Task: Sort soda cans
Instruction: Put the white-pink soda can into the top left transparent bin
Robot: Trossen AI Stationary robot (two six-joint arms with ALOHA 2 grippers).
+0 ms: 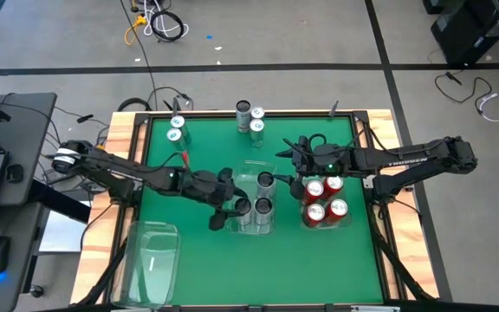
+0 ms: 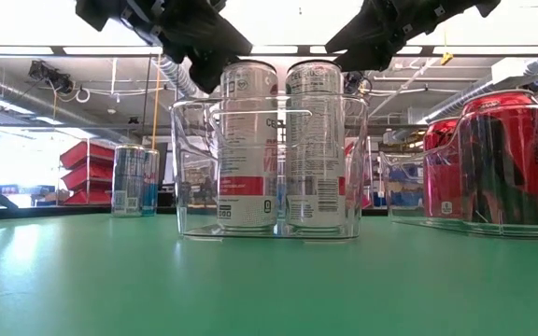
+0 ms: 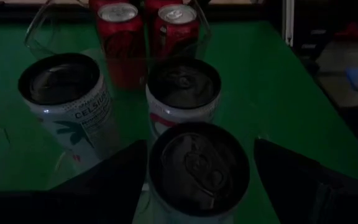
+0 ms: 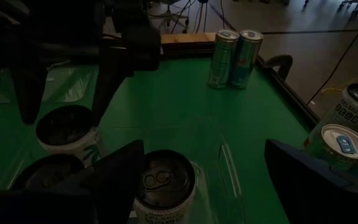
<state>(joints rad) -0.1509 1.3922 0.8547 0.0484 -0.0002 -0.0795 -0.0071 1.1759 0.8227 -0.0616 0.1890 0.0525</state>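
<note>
The green table (image 1: 206, 260) carries 3 clear bins. The middle bin (image 1: 255, 166) holds 3 dark-topped cans; the left gripper (image 3: 197, 180) hangs over it, jaws spread wide with 1 dark-topped can (image 3: 199, 168) between them, ungripped. The right gripper (image 1: 300, 158) hovers just beyond that bin's far right corner, jaws open and empty, the bin of 4 red cans (image 1: 323, 199) just beside it. An empty bin (image 1: 150, 260) sits well away from both jaws, and 5 cans (image 1: 250, 117) stand at the far edge.

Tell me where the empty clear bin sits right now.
In the high view, the empty clear bin sits at the table's near-left corner, below the left arm and left of the middle bin with dark-topped cans.
</note>
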